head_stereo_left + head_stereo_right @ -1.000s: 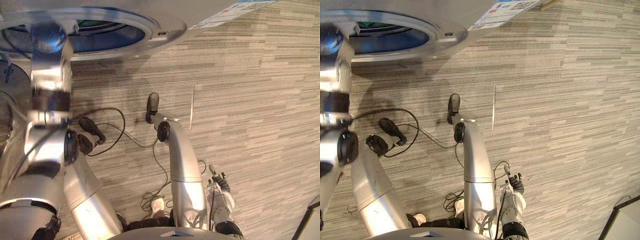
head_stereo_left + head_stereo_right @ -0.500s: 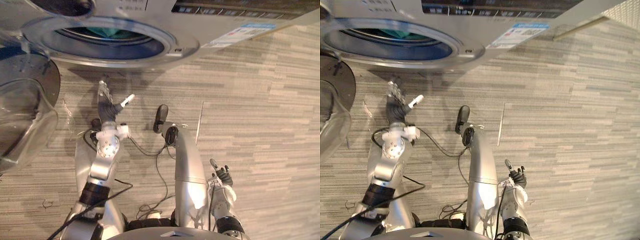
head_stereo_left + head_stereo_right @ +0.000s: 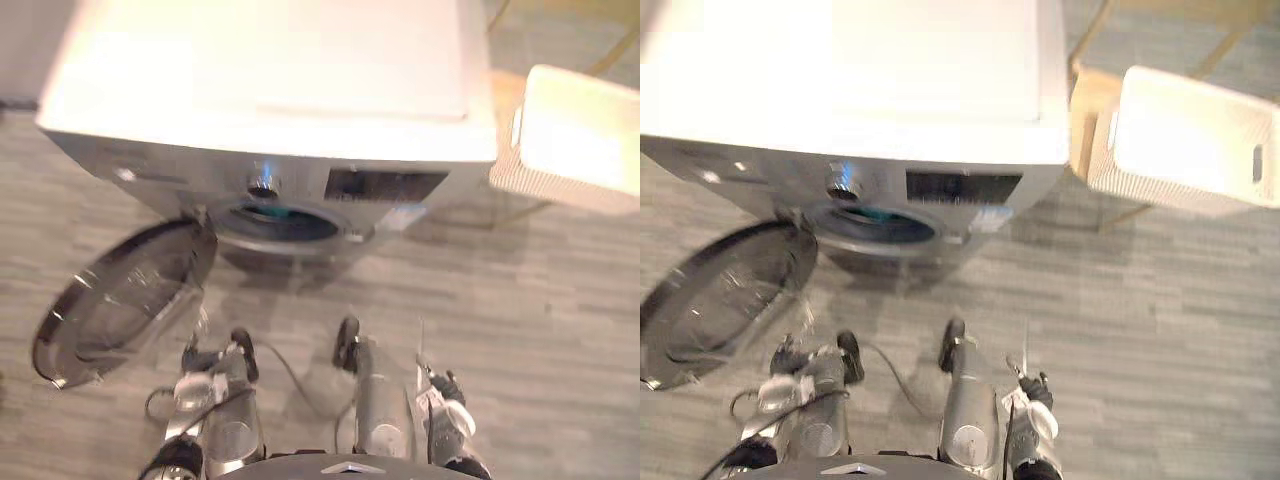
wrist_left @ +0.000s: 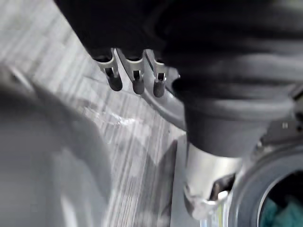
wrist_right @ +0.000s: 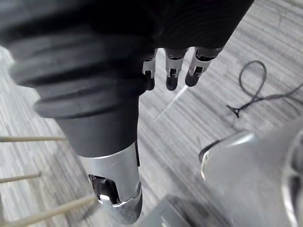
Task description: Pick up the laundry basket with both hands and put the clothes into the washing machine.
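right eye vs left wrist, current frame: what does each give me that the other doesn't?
Right eye view: the washing machine as a whole, with its white top and control panel, the white laundry basket standing to its right, and the right hand low over the floor. Left wrist view: the left hand close up, fingers straight, holding nothing. Both: the open door, teal clothes inside the machine's opening, and the striped floor.

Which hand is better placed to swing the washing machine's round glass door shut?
Left, probably. The round glass door of the silver-fronted washing machine hangs open on the robot's left, just ahead of the left hand; the right hand hangs low on the opposite side.
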